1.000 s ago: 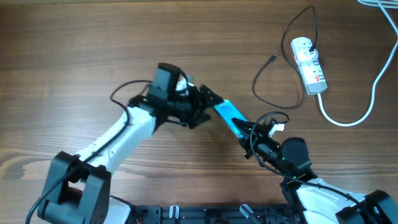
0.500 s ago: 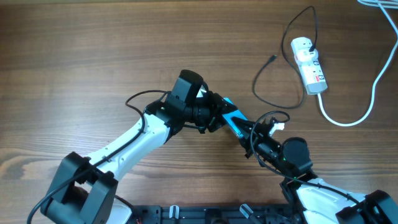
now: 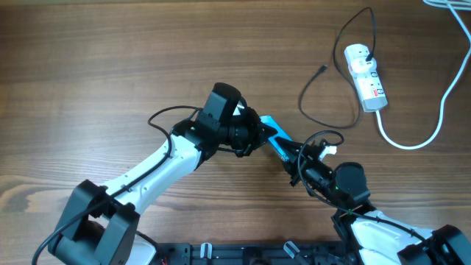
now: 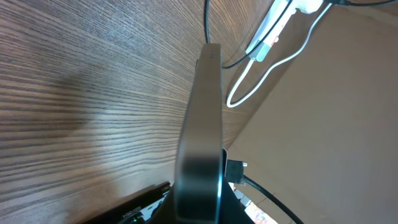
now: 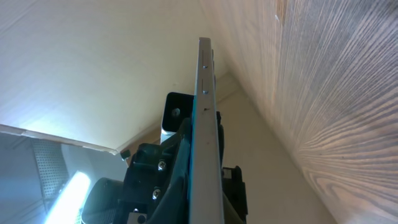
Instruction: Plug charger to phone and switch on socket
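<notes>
Two tools meet on the phone [image 3: 272, 136], held on edge over the middle of the surface [image 3: 110, 66]. My right tool [image 3: 293, 157] is clenched on its lower end. My left tool [image 3: 254, 137] straddles the upper end and grips it. The step in hand looks like passing the phone from my right tool to my left. Next, I judge, one tool must let go to fetch the charger's free end, which lies loose near the socket [image 3: 366, 79].

Bare wood-grain tabletop [image 3: 88, 66] is left open at left; the centre is barred by two robot arms [image 3: 158, 165] joined at a cyan-screened phone [image 3: 273, 136], the right by a thin black cable [image 3: 302, 99], white power strip [image 3: 366, 77] and thick white cord [image 3: 440, 118].
</notes>
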